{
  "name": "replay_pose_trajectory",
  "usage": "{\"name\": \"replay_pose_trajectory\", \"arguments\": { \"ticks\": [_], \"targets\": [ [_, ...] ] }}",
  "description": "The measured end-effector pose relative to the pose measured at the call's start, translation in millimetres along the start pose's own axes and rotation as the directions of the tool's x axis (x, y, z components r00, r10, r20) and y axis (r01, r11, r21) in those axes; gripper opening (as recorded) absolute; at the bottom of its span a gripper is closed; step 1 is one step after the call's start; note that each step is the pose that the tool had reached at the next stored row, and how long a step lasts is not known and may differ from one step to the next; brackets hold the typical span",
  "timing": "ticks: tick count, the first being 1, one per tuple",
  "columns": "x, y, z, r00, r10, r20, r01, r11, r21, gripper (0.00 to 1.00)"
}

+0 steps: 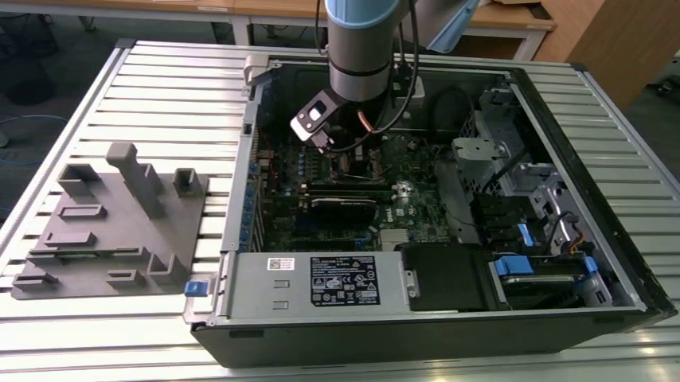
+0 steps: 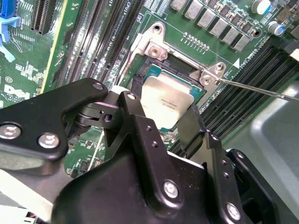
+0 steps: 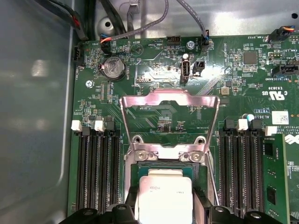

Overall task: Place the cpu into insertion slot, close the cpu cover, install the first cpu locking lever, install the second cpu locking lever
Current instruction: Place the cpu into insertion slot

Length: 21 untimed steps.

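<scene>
The tool (image 2: 161,109) is narrow: its matt black fingers (image 2: 135,116) press against two opposite edges of the cpu (image 2: 166,98), a flat square chip with a dull silver-grey lid on a green base. The cpu lies inside the insertion slot (image 2: 163,64), a dark square socket edged with shiny metal brackets. I cannot tell whether it is fully seated.

In the first wrist view the cpu (image 3: 164,196) shows between the same fingers. The cpu cover (image 3: 170,96), a thin bright steel frame with a cut-out centre, is swung open and tilts back over the board beyond the socket. In the second wrist view a locking lever (image 2: 257,89), a slim polished wire rod, juts away from one socket corner.

The socket sits on a glossy green motherboard (image 3: 154,70), flanked on both sides by long ribbed black memory slots (image 3: 96,172). A round silver coin battery (image 3: 112,67) lies near the board's edge.

In the exterior view the board lies in an open black computer case (image 1: 425,334), which also holds a grey metal power-supply box (image 1: 308,278). The case covers the middle of a ribbed aluminium desk (image 1: 107,334). A matt grey blocky fixture (image 1: 107,231) rests near the desk's edge on the exterior view's left. The arm (image 1: 367,48) reaches down into the case.
</scene>
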State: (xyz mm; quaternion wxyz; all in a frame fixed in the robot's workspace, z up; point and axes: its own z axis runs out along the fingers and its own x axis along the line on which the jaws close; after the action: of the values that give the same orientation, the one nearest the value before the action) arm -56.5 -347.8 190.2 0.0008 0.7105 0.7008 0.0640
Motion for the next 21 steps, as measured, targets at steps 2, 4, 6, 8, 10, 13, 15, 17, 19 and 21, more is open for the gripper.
{"name": "replay_pose_trajectory", "arguments": {
  "ticks": [2,4,6,8,10,13,15,17,19,21],
  "targets": [
    [-0.2,0.0,0.2,1.0000,0.000,0.0002,0.000,1.0000,0.0002,0.54],
    [-0.6,-0.2,-0.2,1.0000,0.000,0.0013,0.000,1.0000,0.0008,0.54],
    [-0.8,-0.3,0.2,1.0000,0.000,0.0005,0.000,1.0000,0.0003,0.54],
    [-0.7,-0.2,0.0,1.0000,0.000,0.0003,0.000,1.0000,0.0001,0.54],
    [-0.5,-0.1,-0.4,1.0000,0.000,-0.0005,0.000,1.0000,-0.0003,0.54],
    [-0.1,0.3,-1.9,1.0000,0.000,-0.0018,0.000,1.0000,-0.0011,0.54],
    [0.4,0.6,-3.6,1.0000,0.000,-0.0032,0.000,1.0000,-0.0014,0.54],
    [0.0,0.5,-5.4,1.0000,0.000,-0.0011,0.000,1.0000,-0.0007,0.54],
    [-0.9,0.6,-5.5,1.0000,0.000,-0.0012,0.000,1.0000,-0.0006,0.54],
    [-2.8,0.6,-5.7,1.0000,0.000,-0.0010,0.000,1.0000,-0.0006,0.54]
  ]
}}
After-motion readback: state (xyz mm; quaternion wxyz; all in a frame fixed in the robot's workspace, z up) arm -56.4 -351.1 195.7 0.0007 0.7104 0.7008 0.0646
